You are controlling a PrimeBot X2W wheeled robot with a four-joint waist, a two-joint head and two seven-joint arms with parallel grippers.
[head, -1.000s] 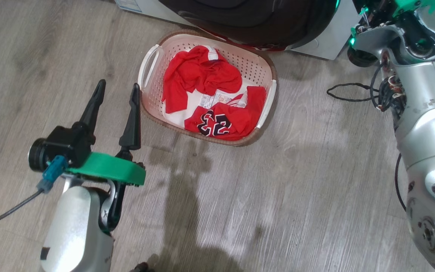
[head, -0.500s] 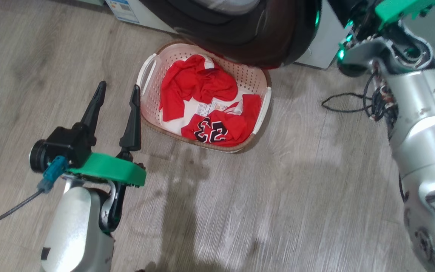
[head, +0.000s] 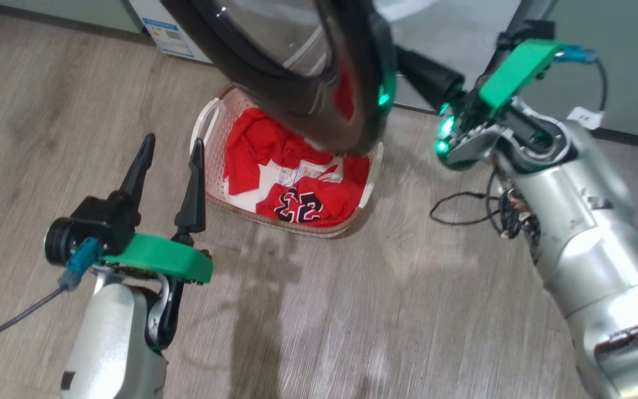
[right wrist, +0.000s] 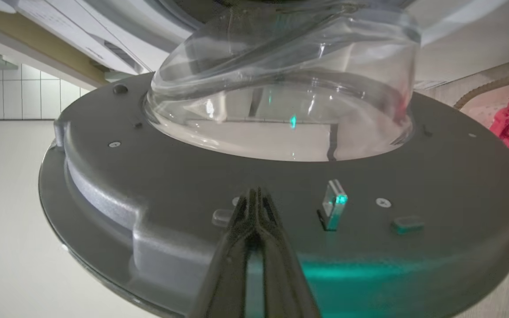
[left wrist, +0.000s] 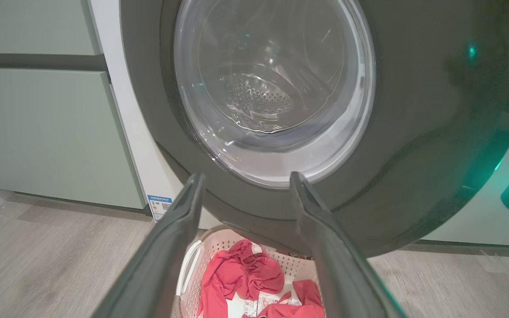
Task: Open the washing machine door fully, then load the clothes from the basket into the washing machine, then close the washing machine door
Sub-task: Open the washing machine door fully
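while the left end effector (head: 174, 138) gapes — right end effector (right wrist: 254, 192) pressed together — the basket (head: 297, 228) holds clothes (head: 252, 147).

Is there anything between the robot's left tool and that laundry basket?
No. In the head view, only a thin strip of bare wood floor separates the open left tool from the basket's near side.

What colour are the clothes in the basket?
The clothes are red, one with black-and-white print; head view.

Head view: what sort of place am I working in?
Probably a home laundry or utility corner: a front-loading washing machine with its round door swung open, pale green cabinets beside it, and a basket of red clothes.
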